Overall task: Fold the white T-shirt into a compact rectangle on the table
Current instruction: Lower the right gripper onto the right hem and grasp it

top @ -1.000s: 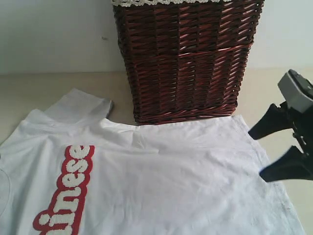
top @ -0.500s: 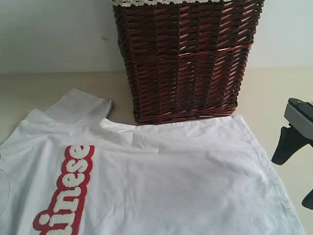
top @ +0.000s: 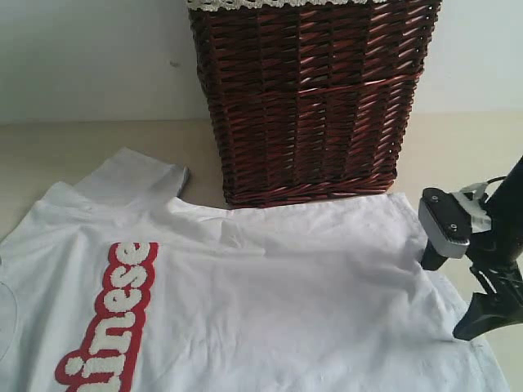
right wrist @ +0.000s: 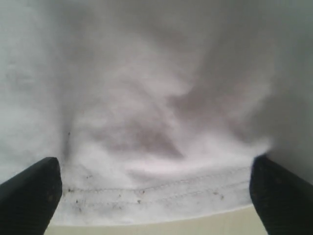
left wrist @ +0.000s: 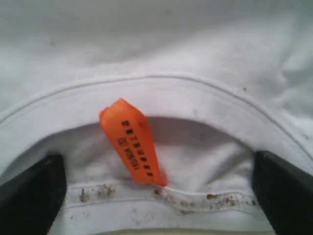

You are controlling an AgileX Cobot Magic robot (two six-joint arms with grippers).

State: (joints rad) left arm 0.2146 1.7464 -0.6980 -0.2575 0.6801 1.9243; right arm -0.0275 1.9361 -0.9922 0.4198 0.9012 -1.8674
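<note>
A pale beige table (top: 57, 151) runs back to a plain off-white wall (top: 82, 57). A dark brown wicker basket (top: 310, 106) stands at the far side, its tight diagonal weave glossy and a strip of white lace trim (top: 278, 4) edging its top.

The white T-shirt (top: 286, 302) lies spread flat on the table in front of the basket, its far edge touching the basket's foot. The cloth is soft and matte with shallow wrinkles. Fluffy white letters (top: 114, 310) outlined in thick red run across the chest, and one short sleeve (top: 131, 175) lies out over the bare table beside the basket.

In the exterior view the right gripper (top: 449, 296) reaches in from the right, tilted down over the shirt's right edge. Its black fingers are spread wide with nothing between them but the cloth below; whether the tips touch the fabric cannot be told. The right wrist view shows the right gripper (right wrist: 155, 196) straddling the stitched hem (right wrist: 146, 188), dotted with small dark specks, with a strip of table just past it.

The left gripper (left wrist: 156, 196), seen only in the left wrist view, also has its jaws wide apart. It sits over the ribbed collar (left wrist: 161, 93), with the small orange neck tag (left wrist: 133, 144) lying between the fingers, ungripped.
</note>
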